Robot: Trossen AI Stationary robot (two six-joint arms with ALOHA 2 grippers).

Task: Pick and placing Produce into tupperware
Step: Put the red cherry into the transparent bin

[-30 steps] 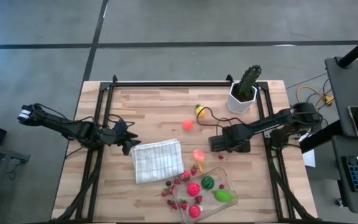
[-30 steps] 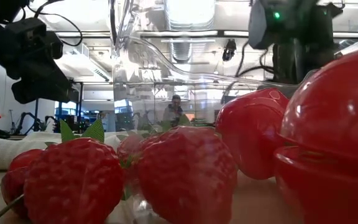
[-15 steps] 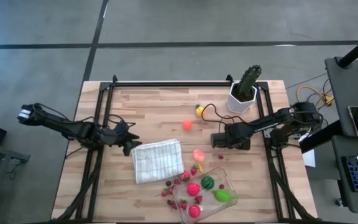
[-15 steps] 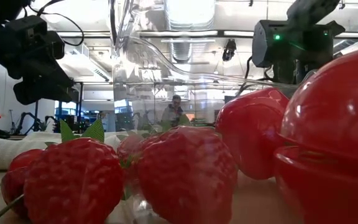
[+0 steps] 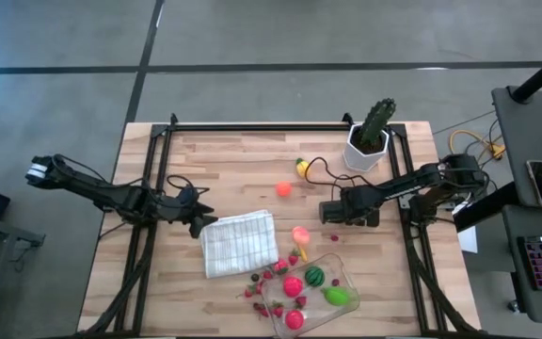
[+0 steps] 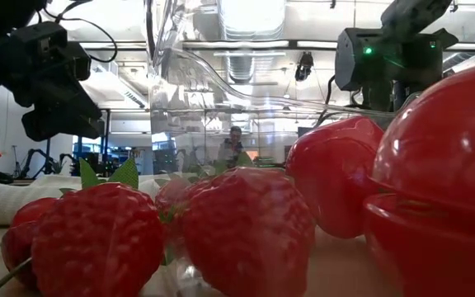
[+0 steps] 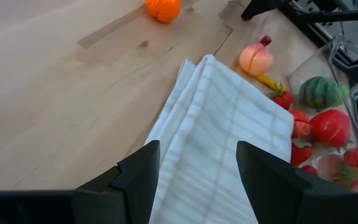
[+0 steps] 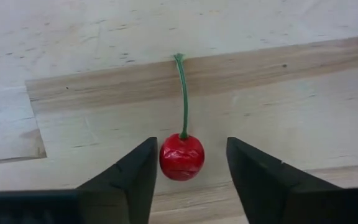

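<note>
The right gripper [image 8: 186,163] sits low over the bench [image 5: 233,160], its fingers [image 8: 135,177] narrowed around a red cherry [image 8: 181,156] (green stem pointing away), the left one just touching it, a thin gap on the other side. The left gripper [image 7: 194,171] hovers at the corner of the folded cloth [image 7: 219,143], fingers partly apart and holding nothing. The tupperware [image 5: 342,273] lies at the bench's near edge with several produce pieces inside [image 5: 293,286]; berries [image 5: 257,279] lie scattered beside it.
</note>
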